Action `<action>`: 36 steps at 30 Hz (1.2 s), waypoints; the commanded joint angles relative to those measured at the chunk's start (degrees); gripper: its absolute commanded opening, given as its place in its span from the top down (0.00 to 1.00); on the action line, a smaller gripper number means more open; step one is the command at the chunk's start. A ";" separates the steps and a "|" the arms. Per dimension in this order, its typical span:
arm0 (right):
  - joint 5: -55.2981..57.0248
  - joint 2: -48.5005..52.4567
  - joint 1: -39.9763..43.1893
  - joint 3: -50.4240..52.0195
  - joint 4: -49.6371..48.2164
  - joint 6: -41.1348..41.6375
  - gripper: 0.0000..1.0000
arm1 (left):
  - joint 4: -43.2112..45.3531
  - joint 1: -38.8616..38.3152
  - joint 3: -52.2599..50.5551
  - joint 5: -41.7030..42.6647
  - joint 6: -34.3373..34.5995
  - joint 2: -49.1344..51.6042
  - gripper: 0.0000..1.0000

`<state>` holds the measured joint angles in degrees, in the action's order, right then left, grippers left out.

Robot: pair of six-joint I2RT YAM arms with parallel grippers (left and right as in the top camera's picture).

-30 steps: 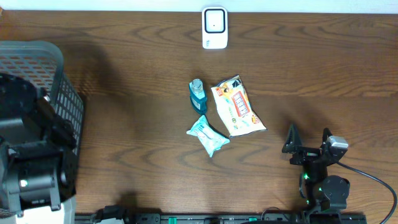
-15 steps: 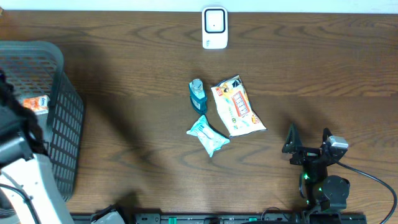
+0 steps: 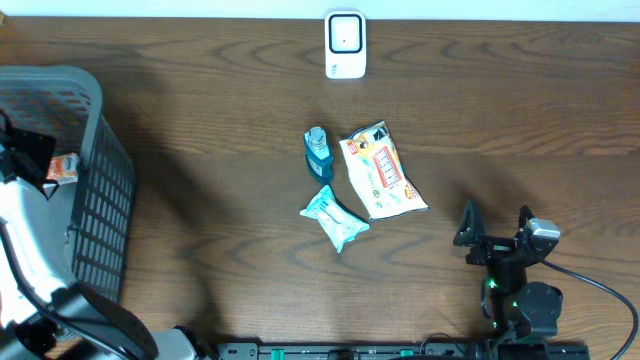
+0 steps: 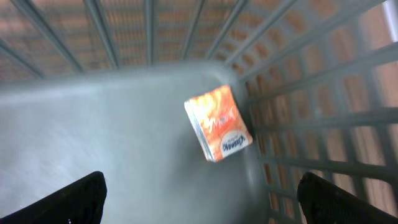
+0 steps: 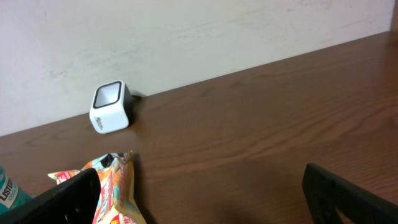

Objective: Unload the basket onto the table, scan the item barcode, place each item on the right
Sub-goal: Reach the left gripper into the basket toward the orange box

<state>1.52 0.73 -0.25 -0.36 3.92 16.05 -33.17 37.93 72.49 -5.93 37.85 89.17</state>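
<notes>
My left gripper [image 4: 211, 208] spread above the basket [image 4: 93, 130], orange packet [image 4: 217, 123] lying inside (not done yet, I'd judge); my right gripper [image 3: 495, 222] spread, empty; bottle [image 3: 318, 152], bag [image 3: 381, 170], wipes [image 3: 334, 216] lie on the worktop [image 3: 200, 150], short of the scanner [image 3: 345, 44].

We only get a partial "LIST…" on the teal bottle [image 5: 5, 193], lower left of the right wrist view. Print on the orange packet [image 4: 219, 122] and snack bag [image 3: 381, 170] is too blurred to read.
</notes>
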 commanded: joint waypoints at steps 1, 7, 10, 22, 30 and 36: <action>0.50 -0.24 -0.17 0.04 0.20 -0.46 0.01 | 1.51 1.22 0.63 3.43 5.79 4.04 0.02; 0.50 -0.24 -0.17 0.04 0.17 -0.48 0.01 | 5.95 1.27 0.66 4.55 5.73 9.79 0.02; 0.50 -0.24 -0.17 0.04 0.20 -0.48 0.01 | 7.63 1.27 0.66 7.10 5.70 12.57 0.02; 0.50 -0.24 -0.17 0.04 0.20 -0.48 0.01 | 10.88 1.27 0.63 10.67 5.73 19.56 0.02; 0.50 -0.24 -0.17 0.04 0.20 -0.48 0.01 | 12.90 1.27 0.63 10.69 3.98 20.98 0.26; 0.50 -0.24 -0.17 0.04 0.20 -0.48 0.01 | 10.78 1.27 0.50 10.16 -3.15 23.17 0.91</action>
<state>1.54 0.73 -0.25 -0.36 3.95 16.05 -20.60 39.00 72.49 4.75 39.94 110.39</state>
